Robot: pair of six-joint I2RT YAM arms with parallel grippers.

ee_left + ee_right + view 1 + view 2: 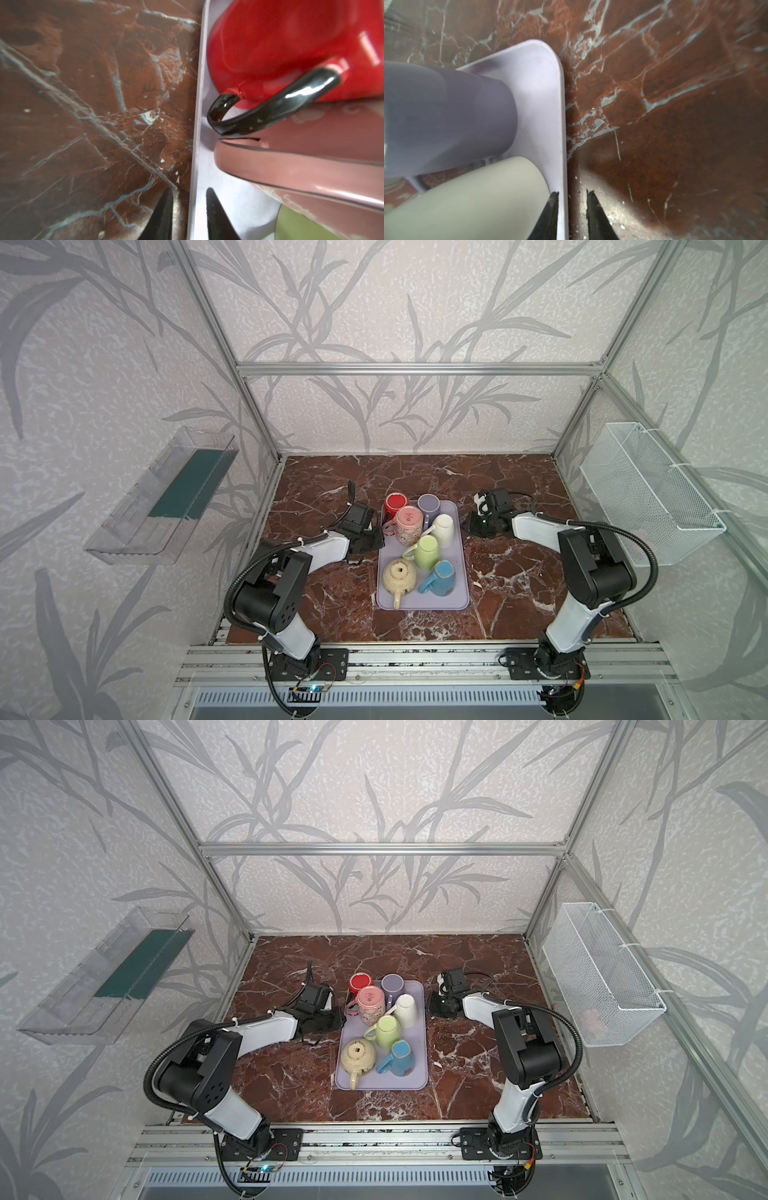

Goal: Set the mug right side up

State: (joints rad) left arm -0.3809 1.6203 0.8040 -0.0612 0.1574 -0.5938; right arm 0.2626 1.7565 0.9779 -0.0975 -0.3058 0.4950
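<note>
Mugs: six stood rim-down, crowded on the lilac tray [432,602] at the centre of both top views — red mug [396,502], purple mug [428,504], pink mug [409,522], white mug [443,526], green mug [428,549], blue mug [442,574]; we could not tell which was meant.
Teapot [400,576]: lower left of the tray.
Left gripper [189,190]: fingers slightly spread astride the tray's left rim, pinching nothing — opening, we judged, and moving off after letting go of the rim.
Right gripper [572,192]: likewise astride the right rim, fingers narrowly apart.
Wrist views alone: showed the finger gaps, and the red mug's black handle [270,106] close against the pink mug's.
Top views alone: showed every base up; fingertips were hidden under the wrists.
</note>
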